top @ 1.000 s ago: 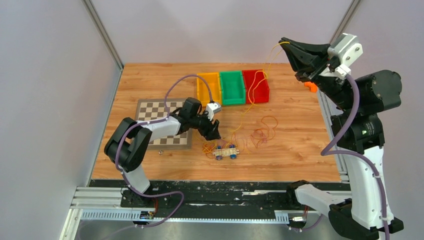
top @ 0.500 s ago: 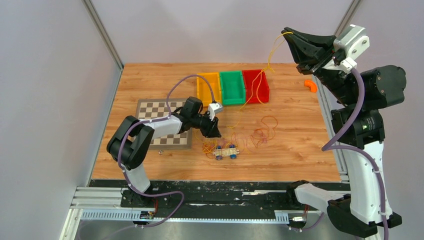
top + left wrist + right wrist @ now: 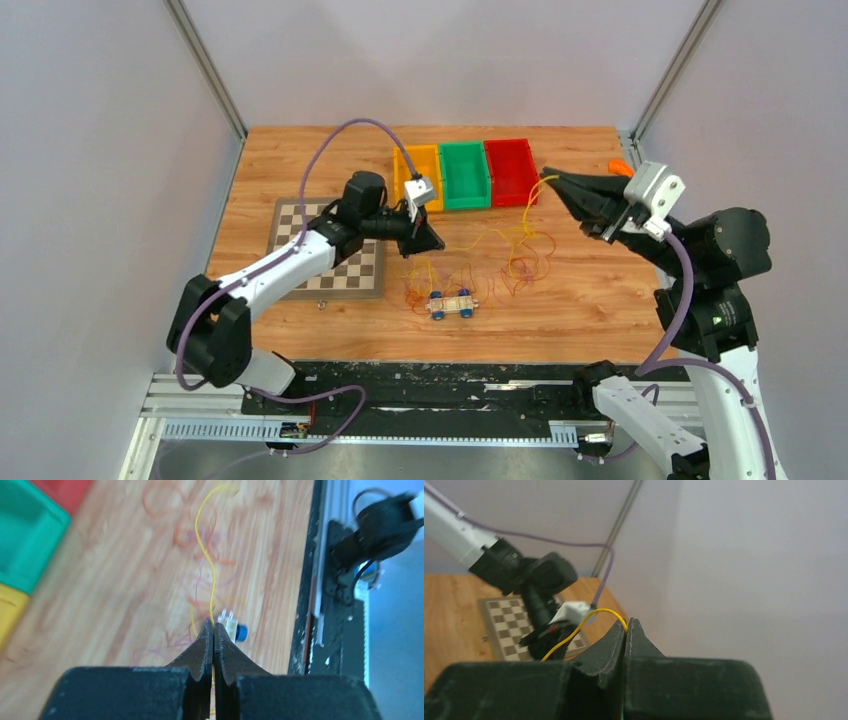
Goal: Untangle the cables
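Over the table centre, top view: left gripper is now clamping the yellow cable, having snapped shut and risen within the last second. Right gripper, lowered from its high reach, is pinching the strand's far end. Remaining cables are lying tangled between them, near the toy car.

Left wrist view: closed tips are gripping the strand.

Right wrist view: likewise.

Judgement: one strand is coming free.
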